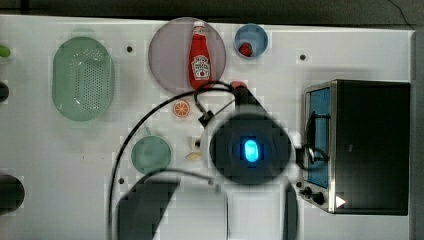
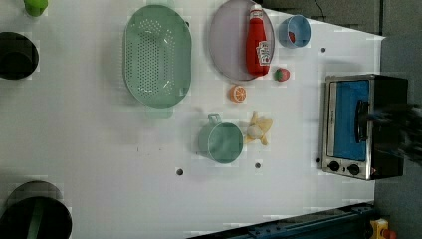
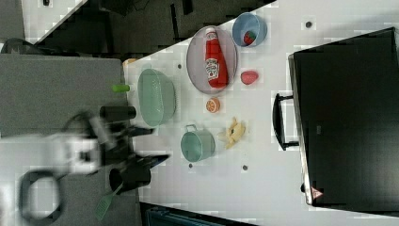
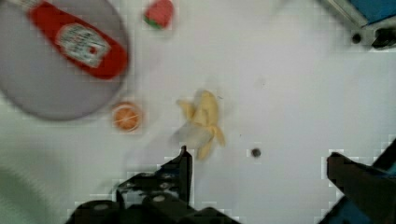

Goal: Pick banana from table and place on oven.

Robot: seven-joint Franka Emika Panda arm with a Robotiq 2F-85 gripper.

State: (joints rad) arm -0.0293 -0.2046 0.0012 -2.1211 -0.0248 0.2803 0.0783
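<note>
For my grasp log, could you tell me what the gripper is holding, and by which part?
Nothing. The gripper is open and empty above the table; the banana lies loose there, ungrasped.

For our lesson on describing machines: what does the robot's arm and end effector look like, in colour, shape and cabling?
From the top view, the arm is a round black housing with a glowing blue light at its centre, on white links. Thin black cables loop off it. In the wrist view, the end effector has two dark, angular fingers. The right view shows white arm segments with black joints.
</note>
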